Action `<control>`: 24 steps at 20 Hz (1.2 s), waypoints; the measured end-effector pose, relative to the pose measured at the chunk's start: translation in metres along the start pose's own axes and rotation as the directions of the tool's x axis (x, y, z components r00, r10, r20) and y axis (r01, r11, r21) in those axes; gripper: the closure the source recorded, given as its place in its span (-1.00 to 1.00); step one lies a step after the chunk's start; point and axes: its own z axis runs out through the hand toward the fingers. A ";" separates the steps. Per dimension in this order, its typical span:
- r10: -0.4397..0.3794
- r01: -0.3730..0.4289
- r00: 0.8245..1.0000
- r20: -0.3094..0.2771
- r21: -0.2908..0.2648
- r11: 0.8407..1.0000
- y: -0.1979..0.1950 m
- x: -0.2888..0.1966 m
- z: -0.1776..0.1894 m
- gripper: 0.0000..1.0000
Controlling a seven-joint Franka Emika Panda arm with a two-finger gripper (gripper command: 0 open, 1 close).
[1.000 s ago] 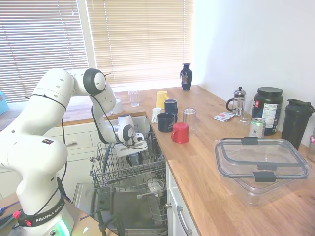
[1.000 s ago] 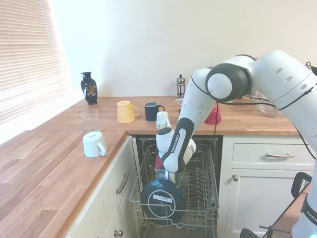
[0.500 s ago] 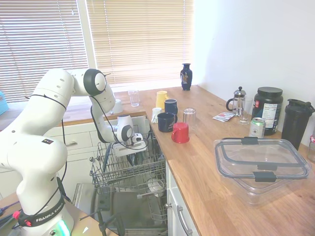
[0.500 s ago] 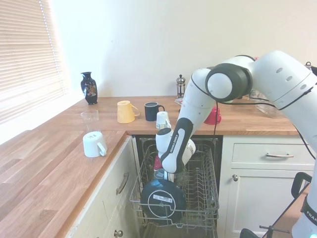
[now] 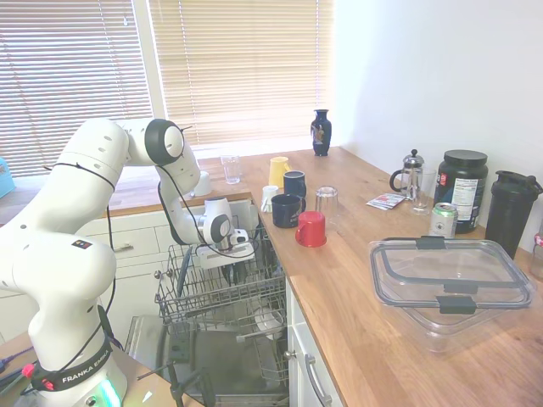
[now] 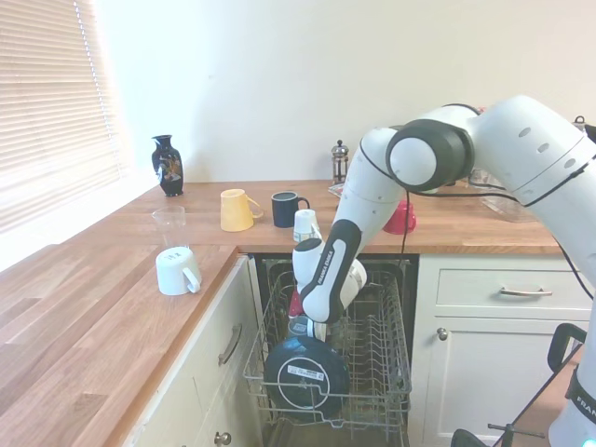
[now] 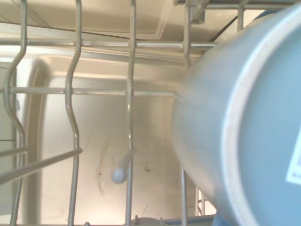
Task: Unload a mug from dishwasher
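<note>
Wrist view: mug [image 7: 244,132] against rack tines [image 7: 129,108].

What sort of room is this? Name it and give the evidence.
A home kitchen, most likely: a wooden countertop carrying mugs, a French press by the wall, and a built-in dishwasher with its wire rack pulled out under the counter.

The hand [image 6: 308,325] reaches down into the dishwasher [image 6: 372,354] rack.
</note>
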 end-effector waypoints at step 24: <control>0.089 -0.088 0.992 -0.087 0.009 0.996 0.026 0.029 -0.061 1.00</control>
